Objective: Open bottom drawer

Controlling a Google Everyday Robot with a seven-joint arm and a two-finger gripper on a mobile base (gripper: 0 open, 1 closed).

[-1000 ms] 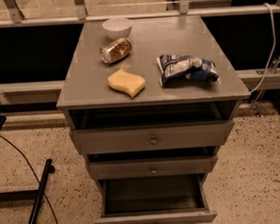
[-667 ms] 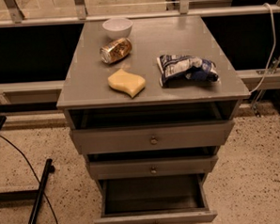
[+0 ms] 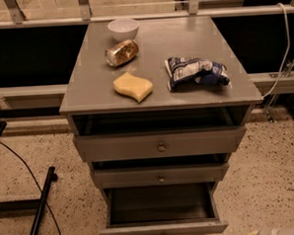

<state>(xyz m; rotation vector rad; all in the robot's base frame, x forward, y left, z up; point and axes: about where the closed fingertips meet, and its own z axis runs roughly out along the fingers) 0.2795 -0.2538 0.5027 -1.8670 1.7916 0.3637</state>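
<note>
Drawer [image 3: 163,230] at bottom, grey, slim-fronted, wide open; claw [image 3: 284,232] lower right.

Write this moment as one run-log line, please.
bottom drawer: pulled open | hand: partly in view, lower right | cabinet top: bowl, can, sponge, snack bag

The grey bottom drawer [image 3: 161,210], lowest of three, is pulled well out toward the near side, its slim front panel level. The gripper [image 3: 284,231] is a pale shape at the near right edge.
</note>
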